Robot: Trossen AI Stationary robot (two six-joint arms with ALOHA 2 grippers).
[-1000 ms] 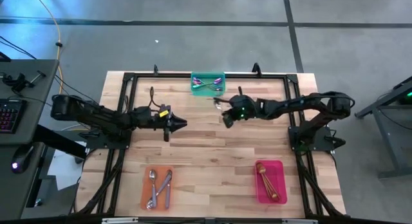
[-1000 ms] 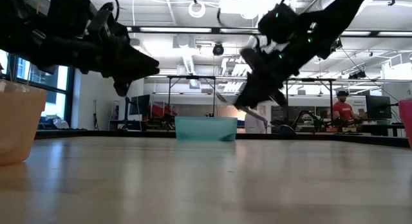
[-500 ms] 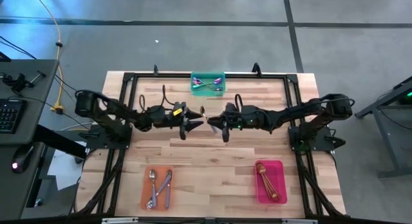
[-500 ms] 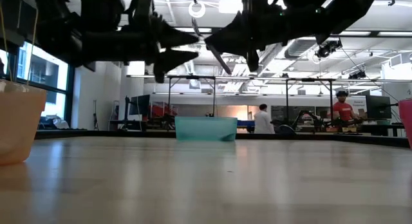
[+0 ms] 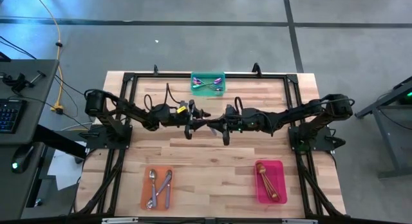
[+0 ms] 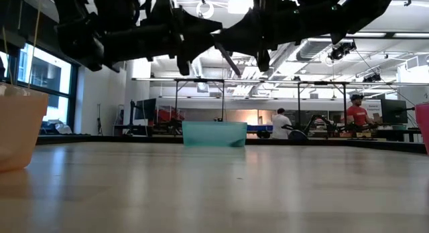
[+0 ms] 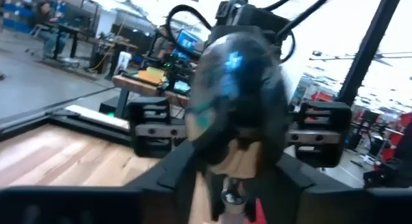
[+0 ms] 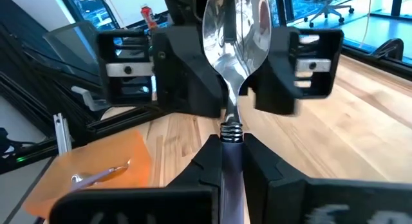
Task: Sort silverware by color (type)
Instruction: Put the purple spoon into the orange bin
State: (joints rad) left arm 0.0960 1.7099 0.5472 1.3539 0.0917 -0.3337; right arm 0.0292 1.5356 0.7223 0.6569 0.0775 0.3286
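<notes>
Right wrist view shows my right gripper [image 8: 230, 161] pinching the handle of a silver spoon [image 8: 235, 31], its bowl reaching between the spread fingers of my left gripper [image 5: 193, 121], above the middle of the table [image 5: 212, 163]. I judge this is a handover. To do it well, my left fingers should close on the bowl or neck before my right ones release, then carry it to the orange tray [image 5: 145, 190].

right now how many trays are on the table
3: a green tray at the far edge, centre; an orange tray near the front edge on the left arm's side; a pink tray near the front on the right arm's side. None seems hidden.
</notes>
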